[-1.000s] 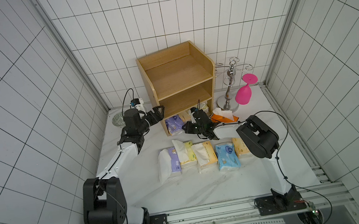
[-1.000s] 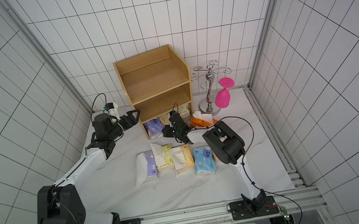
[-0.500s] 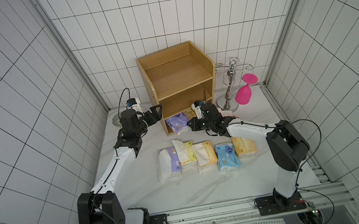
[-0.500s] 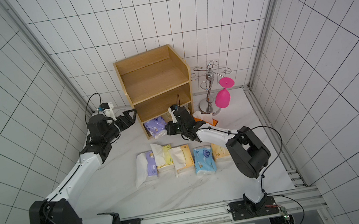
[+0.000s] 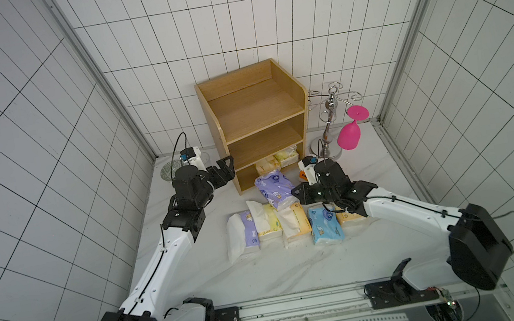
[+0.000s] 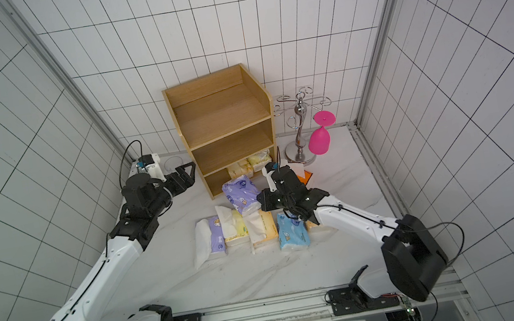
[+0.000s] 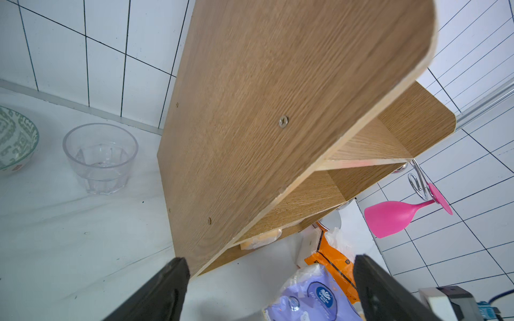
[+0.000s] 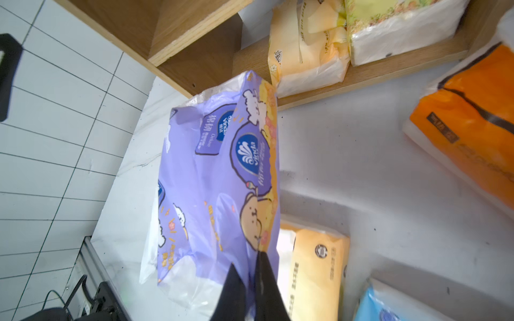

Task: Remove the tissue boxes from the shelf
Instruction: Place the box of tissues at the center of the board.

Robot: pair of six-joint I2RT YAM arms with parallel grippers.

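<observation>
Right end effector (image 8: 249,266) is clamped shut on the wrapper edge of a purple tissue pack (image 5: 273,188), which is outside the shelf (image 5: 254,112), just in front of its bottom tier. Left end effector (image 5: 227,170) has its jaws spread wide and empty, just beside the shelf's outer side panel. A pale orange pack (image 5: 265,167) and a yellow pack (image 5: 286,156) lie in the bottom tier. A row of five packs (image 5: 294,225) lies on the desk (image 5: 197,277), and a bright orange pack (image 8: 467,144) lies apart from it.
</observation>
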